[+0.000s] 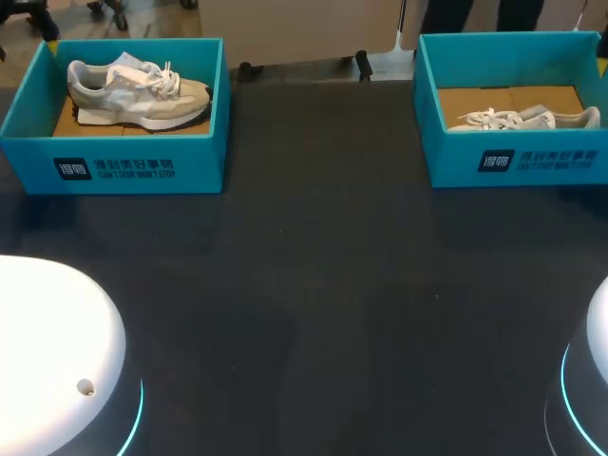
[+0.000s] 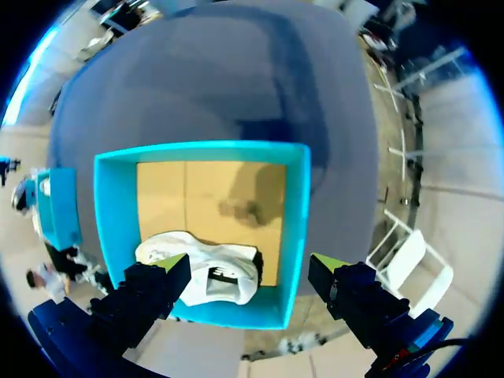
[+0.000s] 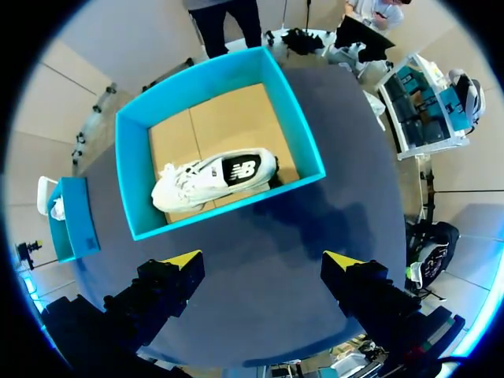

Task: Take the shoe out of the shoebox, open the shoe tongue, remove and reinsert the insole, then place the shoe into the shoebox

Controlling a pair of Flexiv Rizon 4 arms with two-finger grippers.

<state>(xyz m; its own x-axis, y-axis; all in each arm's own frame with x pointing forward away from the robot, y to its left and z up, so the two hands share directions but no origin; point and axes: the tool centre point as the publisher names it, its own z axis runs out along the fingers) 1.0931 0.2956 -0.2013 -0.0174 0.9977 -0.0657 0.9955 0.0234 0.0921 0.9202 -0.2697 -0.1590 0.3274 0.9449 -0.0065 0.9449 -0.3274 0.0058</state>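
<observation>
Two teal shoeboxes stand at the table's far side. The left box (image 1: 114, 166) holds a grey-white shoe (image 1: 138, 90), and the right box (image 1: 532, 161) holds a white shoe (image 1: 527, 119). Both grippers show partly in the head view. My left gripper (image 2: 252, 264) hangs open high above the left box (image 2: 295, 220), with the shoe (image 2: 213, 272) lying against the wall under its fingers. My right gripper (image 3: 264, 260) is open and empty above the table. The right box (image 3: 134, 181) and its shoe (image 3: 213, 177) lie ahead of it.
The white arm bases (image 1: 47, 351) (image 1: 594, 380) sit at the near corners. Dark table surface (image 1: 313, 313) spreads between them and the boxes. Each wrist view shows the other box off to the side (image 2: 55, 209) (image 3: 71, 220).
</observation>
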